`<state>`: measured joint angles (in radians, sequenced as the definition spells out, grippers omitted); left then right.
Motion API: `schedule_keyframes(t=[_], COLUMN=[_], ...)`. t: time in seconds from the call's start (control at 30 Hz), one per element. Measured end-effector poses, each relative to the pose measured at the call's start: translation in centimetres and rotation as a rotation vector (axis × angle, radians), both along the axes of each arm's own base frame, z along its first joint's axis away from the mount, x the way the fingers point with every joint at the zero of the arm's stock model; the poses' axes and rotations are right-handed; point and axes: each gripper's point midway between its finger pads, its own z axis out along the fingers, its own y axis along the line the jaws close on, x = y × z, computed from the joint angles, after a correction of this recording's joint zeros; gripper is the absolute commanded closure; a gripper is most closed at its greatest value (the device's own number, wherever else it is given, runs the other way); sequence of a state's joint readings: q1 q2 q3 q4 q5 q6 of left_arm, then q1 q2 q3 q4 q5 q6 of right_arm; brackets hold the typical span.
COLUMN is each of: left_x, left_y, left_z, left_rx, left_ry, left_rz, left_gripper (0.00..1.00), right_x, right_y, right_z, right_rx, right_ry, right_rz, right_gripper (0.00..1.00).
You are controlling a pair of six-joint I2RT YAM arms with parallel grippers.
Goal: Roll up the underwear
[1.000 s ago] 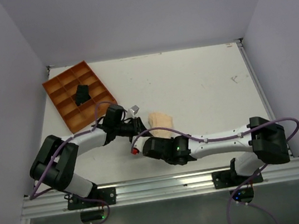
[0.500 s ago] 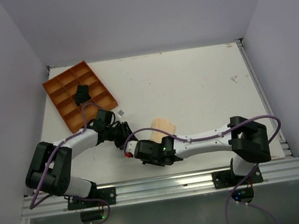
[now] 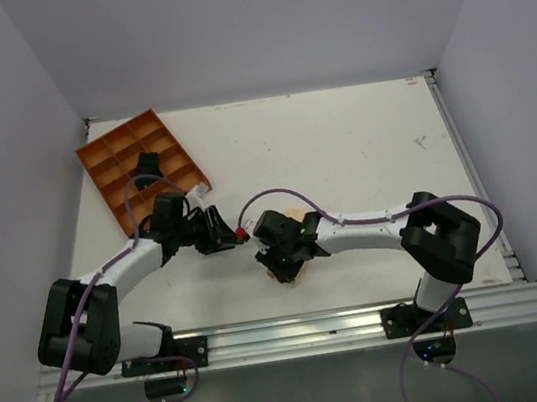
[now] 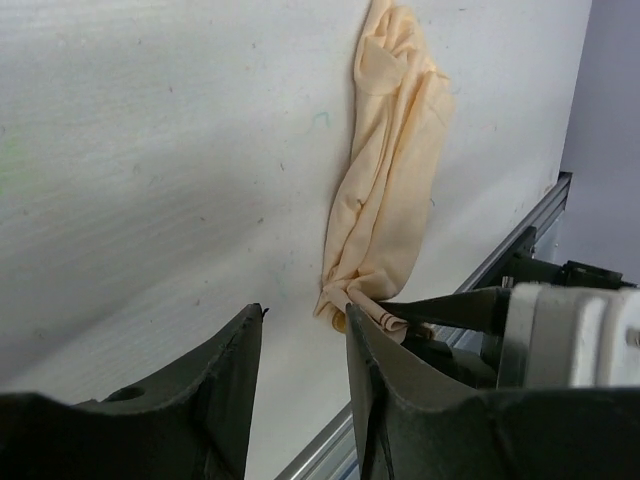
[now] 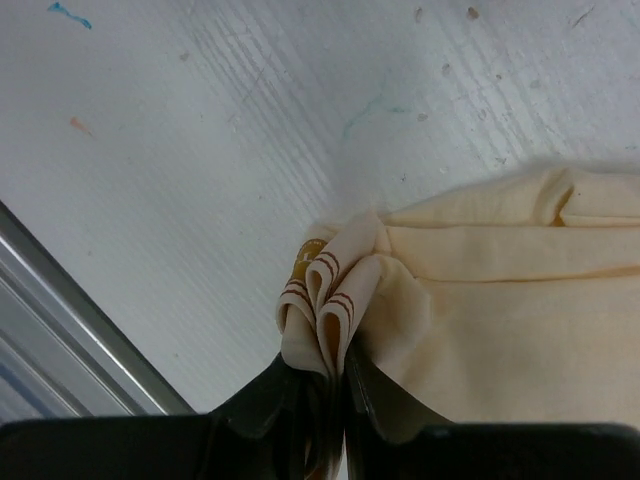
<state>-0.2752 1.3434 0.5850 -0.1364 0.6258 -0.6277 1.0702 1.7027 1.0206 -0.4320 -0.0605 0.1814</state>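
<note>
The underwear (image 4: 392, 170) is a pale peach strip of folded cloth lying on the white table. My right gripper (image 5: 326, 362) is shut on its bunched end, where brown stripes (image 5: 322, 275) show at the folds. In the top view the right gripper (image 3: 283, 255) covers most of the underwear (image 3: 291, 272). My left gripper (image 4: 304, 316) stands open just short of that same end, with only bare table between its fingers. From above, the left gripper (image 3: 225, 234) sits a little to the left of the right one.
An orange compartment tray (image 3: 114, 148) stands at the back left with a small black bundle (image 3: 147, 166) in one cell. A metal rail (image 3: 289, 334) runs along the near table edge, close to the held end of the cloth (image 5: 60, 320).
My left gripper has opened and drawn back to the left, off the cloth. The right arm has swung its wrist over the underwear, with its jaws still shut on the cloth.
</note>
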Motion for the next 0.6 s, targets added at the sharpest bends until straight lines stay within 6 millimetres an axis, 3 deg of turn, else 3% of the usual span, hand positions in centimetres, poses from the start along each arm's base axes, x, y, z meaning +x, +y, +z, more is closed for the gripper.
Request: schedule_keyframes(t=[0.2, 0.3, 0.37, 0.6], left_x=[0.6, 1.3, 1.7, 2.0], left_y=[0.3, 0.5, 0.3, -0.2], left_z=[1.4, 2.6, 2.9, 0.7], left_rx=[0.018, 0.023, 0.018, 0.031], left_ry=[-0.138, -0.214, -0.244, -0.194], left_rz=[-0.030, -0.027, -0.034, -0.111], left_gripper=[0.59, 0.64, 0.78, 0.84], right_x=[0.9, 1.0, 1.1, 1.0], right_y=[0.0, -0.1, -0.2, -0.5], right_z=[-0.2, -0.3, -0.3, -0.3], right_rx=[0.124, 0.183, 0.210, 0.288], right_ry=[0.129, 0.189, 0.214, 0.284], right_rz=[-0.056, -0.062, -0.063, -0.058], right_gripper=[1.00, 1.00, 1.00, 1.00])
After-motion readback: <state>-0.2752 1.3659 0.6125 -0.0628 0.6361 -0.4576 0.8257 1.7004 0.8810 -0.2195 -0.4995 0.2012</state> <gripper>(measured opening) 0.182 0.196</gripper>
